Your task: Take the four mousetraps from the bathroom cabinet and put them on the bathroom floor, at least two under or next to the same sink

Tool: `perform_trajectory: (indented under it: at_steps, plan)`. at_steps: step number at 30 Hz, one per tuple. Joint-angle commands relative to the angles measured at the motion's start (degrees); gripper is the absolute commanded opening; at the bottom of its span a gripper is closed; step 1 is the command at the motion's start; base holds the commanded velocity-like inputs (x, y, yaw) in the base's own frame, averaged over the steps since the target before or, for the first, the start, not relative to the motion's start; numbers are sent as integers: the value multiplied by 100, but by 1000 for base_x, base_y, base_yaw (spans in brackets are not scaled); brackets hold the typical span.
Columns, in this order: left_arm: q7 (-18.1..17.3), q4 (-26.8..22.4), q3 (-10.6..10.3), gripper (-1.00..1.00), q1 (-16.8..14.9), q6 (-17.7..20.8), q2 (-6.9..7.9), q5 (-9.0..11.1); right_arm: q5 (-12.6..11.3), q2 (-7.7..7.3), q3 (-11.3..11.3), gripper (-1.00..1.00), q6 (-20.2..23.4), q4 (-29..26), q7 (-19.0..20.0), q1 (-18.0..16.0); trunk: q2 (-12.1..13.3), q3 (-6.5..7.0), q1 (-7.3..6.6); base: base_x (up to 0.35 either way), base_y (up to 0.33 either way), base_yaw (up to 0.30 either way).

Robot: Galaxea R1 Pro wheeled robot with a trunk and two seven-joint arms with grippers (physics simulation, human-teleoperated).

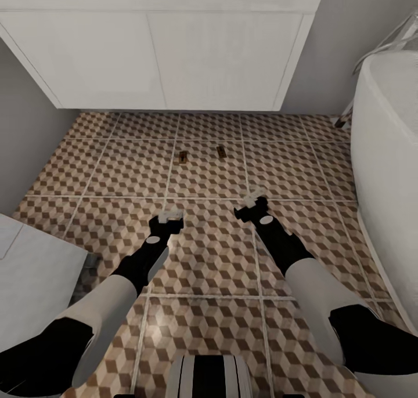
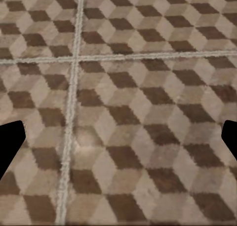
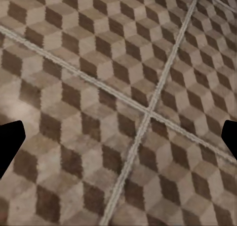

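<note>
Left gripper (image 1: 168, 216) and right gripper (image 1: 251, 201): jaws wide, nothing between them, both low over the bathroom floor (image 1: 209, 259). Two mousetraps (image 1: 183, 156) (image 1: 221, 151) lie on the tiles just ahead of the jaws, near the white vanity (image 1: 162, 55). No readable writing.

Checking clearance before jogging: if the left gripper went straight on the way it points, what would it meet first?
Probably the bare tiled floor. The left gripper looks down at it, open, nothing between. The two mousetraps lie further ahead, likely off that line.
</note>
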Motion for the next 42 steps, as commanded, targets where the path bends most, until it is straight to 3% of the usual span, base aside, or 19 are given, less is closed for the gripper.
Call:
perform_trajectory:
  at_steps: [1, 8, 21, 42]
  plan:
    - [49, -4, -47, 100, 26, 4, 11, 60, 60, -9, 0, 100, 22, -12, 23, 24, 0, 20, -3, 0, 0, 0]
    - [45, 9, -44, 100, 390, -7, 123, 60, 55, -144, -4, 100, -120, -12, 31, 426, 10, 175, -21, 0, 0, 0]
    - [39, 394, -41, 100, 710, -361, 152, 60, 51, -211, -7, 100, -474, -9, 32, 861, 27, 463, -55, 0, 0, 0]
    - [39, 660, -40, 100, 1339, -509, 261, 60, 45, -511, -9, 100, -1069, 23, 34, 1550, 55, 928, -109, 0, 0, 0]
